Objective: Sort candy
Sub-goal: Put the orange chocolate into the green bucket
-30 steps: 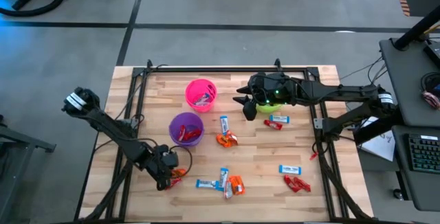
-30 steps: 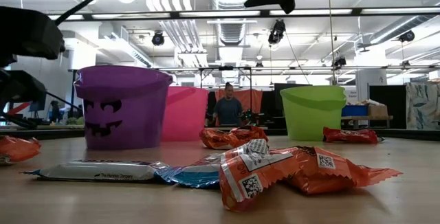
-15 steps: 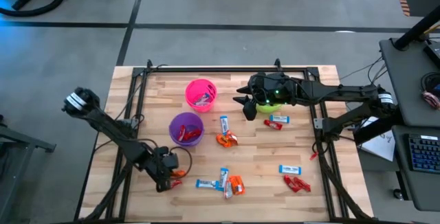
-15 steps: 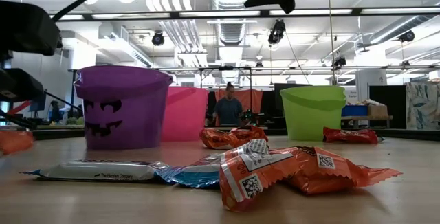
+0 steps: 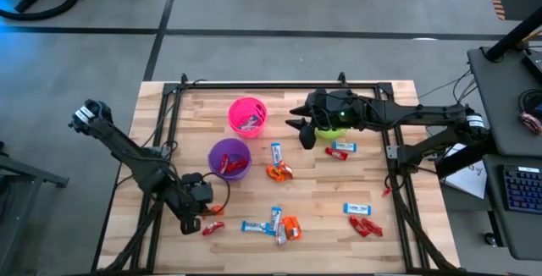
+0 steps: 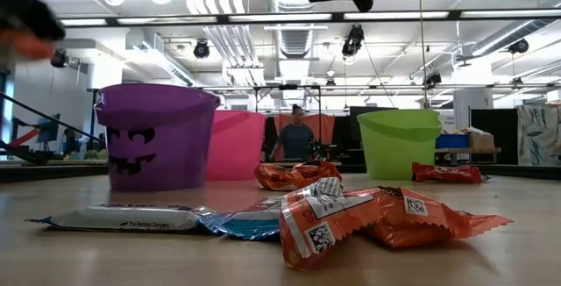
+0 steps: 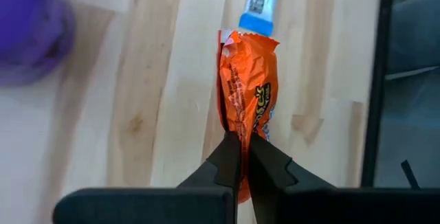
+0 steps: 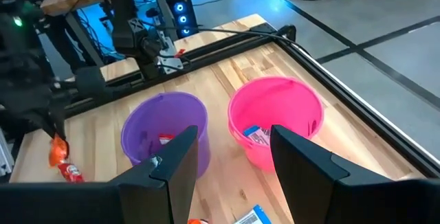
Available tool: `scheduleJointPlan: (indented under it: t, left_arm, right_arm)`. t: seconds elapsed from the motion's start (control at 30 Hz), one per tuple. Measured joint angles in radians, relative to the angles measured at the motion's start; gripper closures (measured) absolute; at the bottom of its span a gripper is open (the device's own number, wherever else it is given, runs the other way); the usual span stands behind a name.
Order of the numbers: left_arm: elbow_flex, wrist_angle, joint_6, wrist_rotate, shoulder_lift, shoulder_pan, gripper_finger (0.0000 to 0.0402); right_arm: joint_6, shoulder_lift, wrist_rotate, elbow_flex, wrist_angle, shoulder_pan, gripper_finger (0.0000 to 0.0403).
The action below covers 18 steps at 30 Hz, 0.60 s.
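Bare bench (image 5: 381,174) lies open at mid right; purple cup (image 5: 229,157) and pink cup (image 5: 247,115) crowd the left centre.

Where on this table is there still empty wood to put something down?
The far left corner, beside the pink cup, is bare, and so is the far right corner past the green cup. Another gap lies between the orange candy and the blue bar. The near middle is crowded.
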<state>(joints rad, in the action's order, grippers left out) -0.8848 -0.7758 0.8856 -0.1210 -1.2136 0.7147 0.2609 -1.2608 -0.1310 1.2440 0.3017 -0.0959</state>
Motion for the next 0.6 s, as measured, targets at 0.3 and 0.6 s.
scheduleJointPlan:
  t: [0.3, 0.6]
  left_arm:
    - [-0.247, -0.151, -0.102, -0.107, 0.073, -0.001, 0.0401]
    - [-0.462, -0.319, -0.183, -0.517, 0.161, -0.010, 0.0401]
  right_arm:
    - [-0.049, 0.000, 0.118, 0.027, -0.132, 0.001, 0.0229]
    - [-0.137, -0.032, 0.140, 0.026, -0.301, 0.049, 0.0229]
